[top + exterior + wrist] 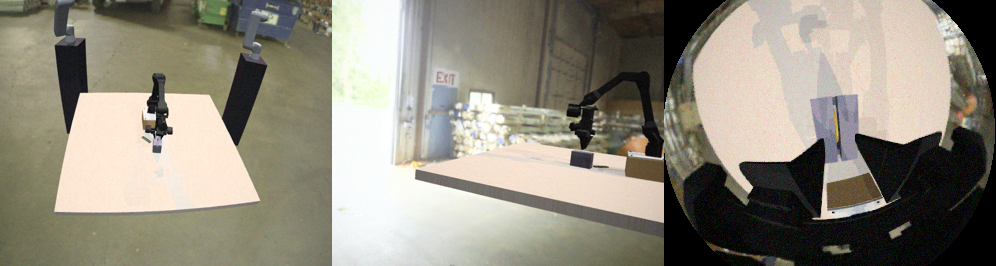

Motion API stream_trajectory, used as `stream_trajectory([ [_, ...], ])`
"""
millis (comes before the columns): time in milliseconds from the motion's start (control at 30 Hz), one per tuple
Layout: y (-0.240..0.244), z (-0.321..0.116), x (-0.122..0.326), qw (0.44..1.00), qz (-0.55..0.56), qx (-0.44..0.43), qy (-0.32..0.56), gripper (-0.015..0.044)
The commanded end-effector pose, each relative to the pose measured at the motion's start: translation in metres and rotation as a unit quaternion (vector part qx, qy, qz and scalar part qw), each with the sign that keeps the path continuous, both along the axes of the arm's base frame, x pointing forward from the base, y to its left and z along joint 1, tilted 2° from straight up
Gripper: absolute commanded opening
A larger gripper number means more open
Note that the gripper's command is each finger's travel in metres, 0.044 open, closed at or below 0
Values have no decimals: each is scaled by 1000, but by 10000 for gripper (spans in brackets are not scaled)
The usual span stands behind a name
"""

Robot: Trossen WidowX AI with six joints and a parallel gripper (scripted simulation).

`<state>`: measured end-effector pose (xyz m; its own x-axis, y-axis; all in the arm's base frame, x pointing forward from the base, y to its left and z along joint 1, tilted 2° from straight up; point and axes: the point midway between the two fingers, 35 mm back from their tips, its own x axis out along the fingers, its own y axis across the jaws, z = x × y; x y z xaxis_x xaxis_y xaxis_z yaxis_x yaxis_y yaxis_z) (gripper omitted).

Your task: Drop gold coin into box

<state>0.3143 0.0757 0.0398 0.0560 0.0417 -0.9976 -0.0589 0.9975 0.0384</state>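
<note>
The grey box (156, 149) (581, 159) (851, 112) stands on the table with its slotted lid up. The gold coin (157, 142) (836, 125) shows as a thin yellow line within the slot, on edge and lined up with it. In the exterior view no part of the coin stands above the lid; how deep it sits is hidden. My gripper (158, 138) (583, 148) (839, 139) is open and empty, pointing down just above the box, with a finger on each side of the slot line. The dark-green holder (146, 139) (600, 166) lies empty beside the box.
A brown box with a white top (149, 124) (643, 168) (854, 191) stands near the arm's base, behind the holder. Two black pedestals (72, 83) (243, 96) with grey arms stand beyond the table's left and right edges.
</note>
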Motion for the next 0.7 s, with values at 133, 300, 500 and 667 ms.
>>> stream_trajectory([
  [133,-1,19,0,1000,0,0,-2,371],
  [300,-3,60,-7,1000,0,0,2,440],
  [500,-3,60,-7,1000,0,0,2,440],
  [667,-3,60,-7,1000,0,0,2,440],
])
